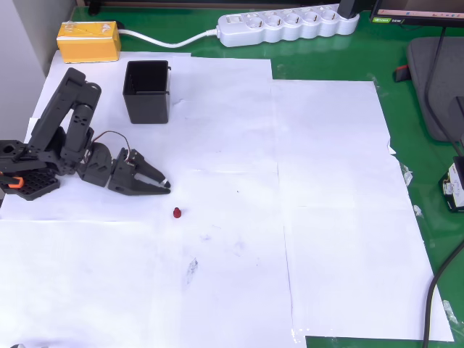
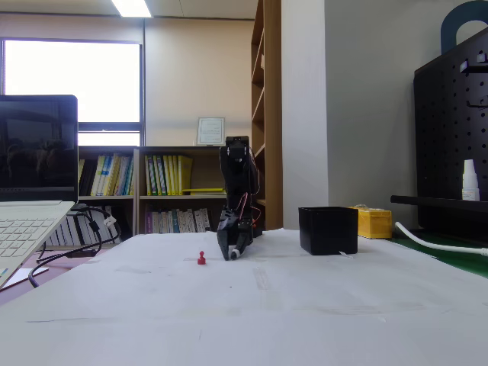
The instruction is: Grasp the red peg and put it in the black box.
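**A:** Your working ground is the white paper sheets (image 1: pixel 326 181) laid over the green table (image 1: pixel 428 217). In the overhead view the paper runs wide and bare to the right and toward the bottom edge. That is your open room. The arm's base sits at the left edge, so you have no slack on that side.

**B:** And the gripper?

**A:** Your gripper (image 1: pixel 165 184) lies low over the paper at the left, pointing right. In the overhead view the fingers come together at the tips and nothing is held between them. In the fixed view the gripper (image 2: pixel 235 252) points down at the paper, but there you cannot tell the gap.

**B:** Where is the peg?

**A:** The red peg (image 1: pixel 177 213) stands alone on the paper, near the fingertips, just below and slightly right of them in the overhead view, not touching. In the fixed view the red peg (image 2: pixel 201 258) stands upright just left of the gripper.

**B:** The box?

**A:** The black box (image 1: pixel 147 91) stands upright and open-topped above the gripper in the overhead view, well apart from the peg. In the fixed view the black box (image 2: pixel 328 230) is right of the arm.

**B:** Anything in your way?

**A:** A yellow block (image 1: pixel 89 41) sits beyond the box at the upper left, a white power strip (image 1: pixel 288 25) along the top edge. Bare paper lies between peg and box.
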Robot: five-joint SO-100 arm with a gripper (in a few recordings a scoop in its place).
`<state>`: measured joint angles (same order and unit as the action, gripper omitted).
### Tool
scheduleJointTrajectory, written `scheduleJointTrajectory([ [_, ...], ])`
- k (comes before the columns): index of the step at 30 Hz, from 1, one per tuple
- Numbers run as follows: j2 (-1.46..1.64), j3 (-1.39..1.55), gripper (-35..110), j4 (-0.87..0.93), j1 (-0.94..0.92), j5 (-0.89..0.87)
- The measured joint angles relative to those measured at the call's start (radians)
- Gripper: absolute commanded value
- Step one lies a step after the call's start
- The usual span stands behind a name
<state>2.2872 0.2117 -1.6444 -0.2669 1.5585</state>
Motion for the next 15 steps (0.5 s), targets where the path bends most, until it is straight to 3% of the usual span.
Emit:
scheduleJointTrajectory([
  [15, 0.017, 0.0, 4, -0.017, -0.054, -0.009],
])
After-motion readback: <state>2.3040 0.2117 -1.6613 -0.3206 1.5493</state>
